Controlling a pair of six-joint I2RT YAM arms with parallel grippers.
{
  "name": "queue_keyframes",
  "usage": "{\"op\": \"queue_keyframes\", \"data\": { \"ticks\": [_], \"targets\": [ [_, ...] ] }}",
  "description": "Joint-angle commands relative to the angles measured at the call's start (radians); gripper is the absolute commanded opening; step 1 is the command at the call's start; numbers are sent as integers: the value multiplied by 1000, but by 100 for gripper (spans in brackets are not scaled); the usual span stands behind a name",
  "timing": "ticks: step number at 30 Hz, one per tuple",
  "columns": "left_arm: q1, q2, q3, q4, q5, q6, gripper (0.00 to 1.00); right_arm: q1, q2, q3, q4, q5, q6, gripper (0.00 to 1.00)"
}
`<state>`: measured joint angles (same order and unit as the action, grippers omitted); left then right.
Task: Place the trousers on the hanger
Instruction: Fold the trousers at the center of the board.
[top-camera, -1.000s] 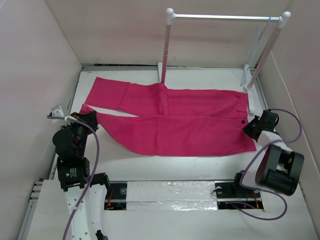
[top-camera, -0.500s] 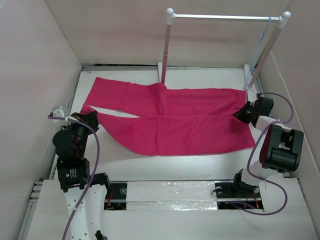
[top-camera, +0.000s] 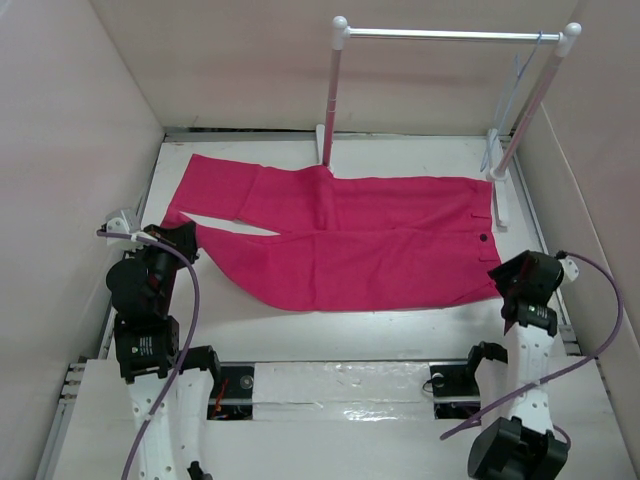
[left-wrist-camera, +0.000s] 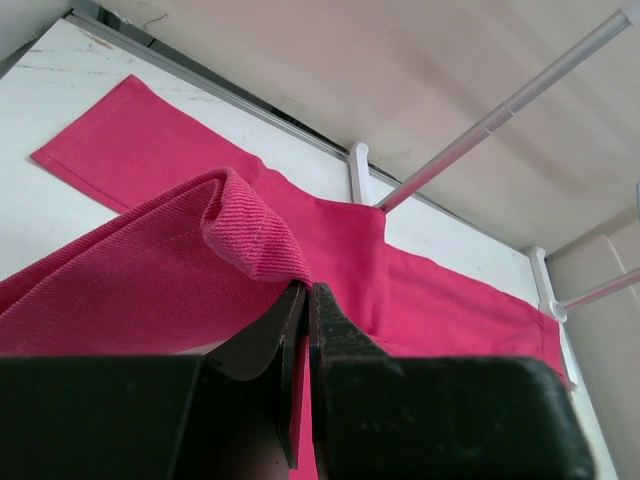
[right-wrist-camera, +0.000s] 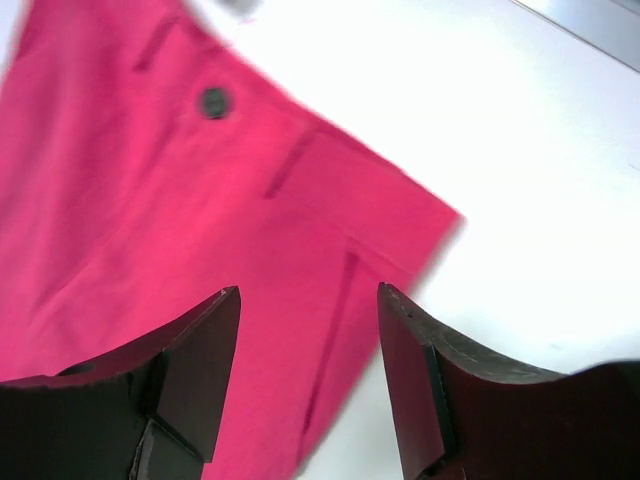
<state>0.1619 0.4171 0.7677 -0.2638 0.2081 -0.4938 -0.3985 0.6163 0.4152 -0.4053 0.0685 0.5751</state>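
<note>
1. Nearest on the left, the left gripper (left-wrist-camera: 303, 292) is pressed together on a raised fold of the trousers (top-camera: 350, 240), at the end of the nearer leg. The cloth bunches up just above its tips.
2. Nearest on the right, the right gripper (right-wrist-camera: 308, 292) is spread and holds nothing. It hangs over the near corner of the waistband, with the dark button (right-wrist-camera: 213, 101) a little beyond it. Whether its tips touch the cloth cannot be told.
3. Between the two arms, the trousers lie mostly spread out flat on the table (top-camera: 400, 330). The waistband is to the right and both legs run left, the farther leg reaching toward the far left corner. Apart from the pinched fold and the left part of the nearer leg, which rises to the left gripper, nothing is lifted or folded.
4. At the far edge stands the rack (top-camera: 450, 35), its left pole just beside the far edge of the trousers. The hanger (top-camera: 512, 95) hangs from the right end of the bar. It is bare and well apart from both grippers and from the cloth.
5. The task looks to be at an early stage: only one leg end is gripped. What is probably left is to take hold at the waistband, gather or fold the trousers, bring trousers and hanger together, and drape the legs over the hanger's lower wire.
</note>
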Motion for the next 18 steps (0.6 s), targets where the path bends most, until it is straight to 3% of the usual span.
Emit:
{"op": "queue_keyframes", "data": {
  "ticks": [1, 5, 10, 16, 18],
  "targets": [
    [-9, 3, 44, 69, 5, 14, 0, -16, 42, 53, -156, 132, 87, 64],
    [-9, 5, 65, 46, -55, 15, 0, 36, 181, 71, -158, 165, 147, 64],
    [2, 11, 70, 43, -92, 14, 0, 122, 391, 151, -214, 273, 239, 57],
    [22, 22, 61, 51, -62, 11, 0, 133, 451, 71, -54, 252, 241, 51],
    [33, 23, 58, 54, -59, 9, 0, 133, 500, 92, -26, 231, 236, 36]
  ]
}}
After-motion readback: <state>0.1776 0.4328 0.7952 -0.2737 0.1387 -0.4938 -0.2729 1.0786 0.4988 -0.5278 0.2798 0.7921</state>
